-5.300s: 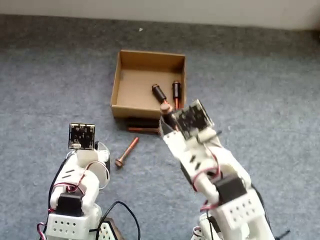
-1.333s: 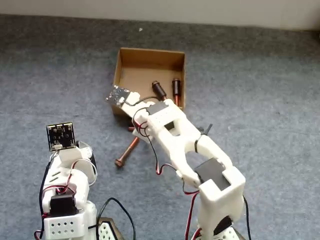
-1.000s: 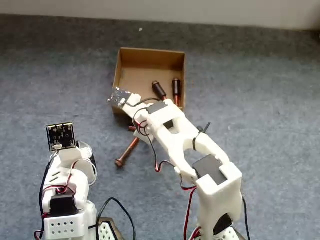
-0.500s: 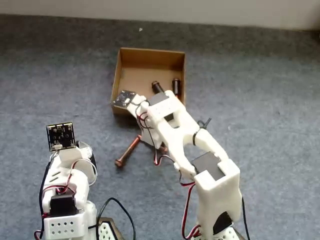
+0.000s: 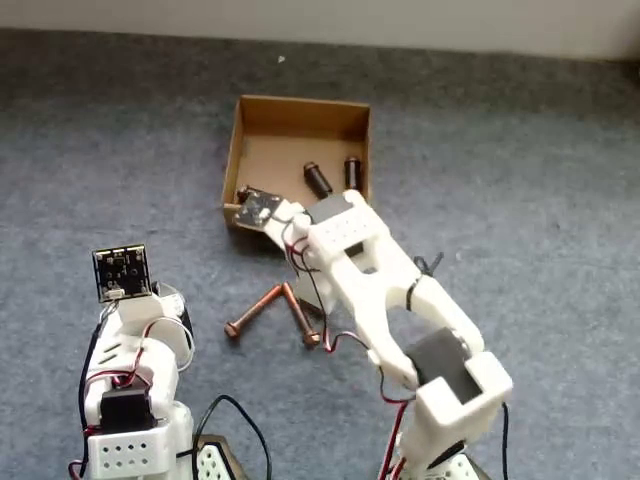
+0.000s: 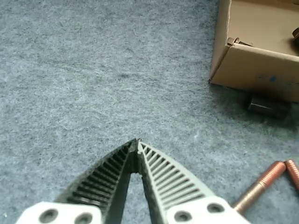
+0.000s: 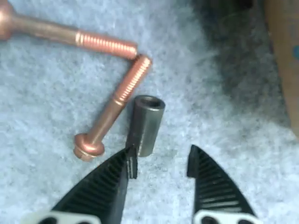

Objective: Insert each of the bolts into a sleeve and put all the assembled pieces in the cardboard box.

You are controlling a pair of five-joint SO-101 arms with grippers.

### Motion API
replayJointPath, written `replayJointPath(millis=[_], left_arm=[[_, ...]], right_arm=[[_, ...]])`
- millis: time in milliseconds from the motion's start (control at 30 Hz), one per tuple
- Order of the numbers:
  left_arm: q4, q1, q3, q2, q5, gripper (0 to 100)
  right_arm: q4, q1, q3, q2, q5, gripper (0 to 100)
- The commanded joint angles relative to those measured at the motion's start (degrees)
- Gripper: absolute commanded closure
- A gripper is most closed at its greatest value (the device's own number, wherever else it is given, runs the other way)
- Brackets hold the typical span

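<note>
Now: right gripper (image 7: 161, 161) open beside a sleeve (image 7: 145, 123)

Near the cardboard box's (image 5: 232, 170) arm-facing wall, the right gripper's fingers are partly open, holding nothing; one fingertip sits at the end of the dark sleeve. The sleeve lies alongside a copper bolt (image 7: 112, 112) whose threaded tip meets a second bolt (image 7: 70, 32). A second sleeve (image 6: 267, 106) lies just beside that wall. Three assembled pieces (image 5: 317, 180) lie inside the box. The left gripper (image 6: 137, 142), farther from the box, is closed on nothing.
</note>
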State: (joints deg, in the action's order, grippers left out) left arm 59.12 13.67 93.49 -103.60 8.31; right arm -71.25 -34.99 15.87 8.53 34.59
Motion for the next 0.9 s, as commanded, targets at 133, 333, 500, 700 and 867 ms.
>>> replayJointPath(millis=[133, 333, 500, 700, 867], left_arm=[[0.2, 0.4, -2.3, -0.3, -0.5, 99], [0.2, 0.5, -2.3, -0.3, -0.5, 99], [0.2, 0.6, -2.3, -0.3, -0.5, 99], [0.2, 0.6, -2.3, -0.3, -0.6, 99], [0.2, 0.6, -2.3, -0.3, -0.6, 99]], right_arm=[[9.6, 0.6, 11.3, -8.8, 0.0, 81.0], [10.9, -0.7, 11.7, -8.8, -3.1, 81.0], [13.3, -2.6, 12.2, -8.7, -3.2, 81.0], [17.5, -2.7, 12.6, -8.0, -3.2, 81.1], [17.2, -2.9, 12.4, -0.9, -3.1, 81.1]])
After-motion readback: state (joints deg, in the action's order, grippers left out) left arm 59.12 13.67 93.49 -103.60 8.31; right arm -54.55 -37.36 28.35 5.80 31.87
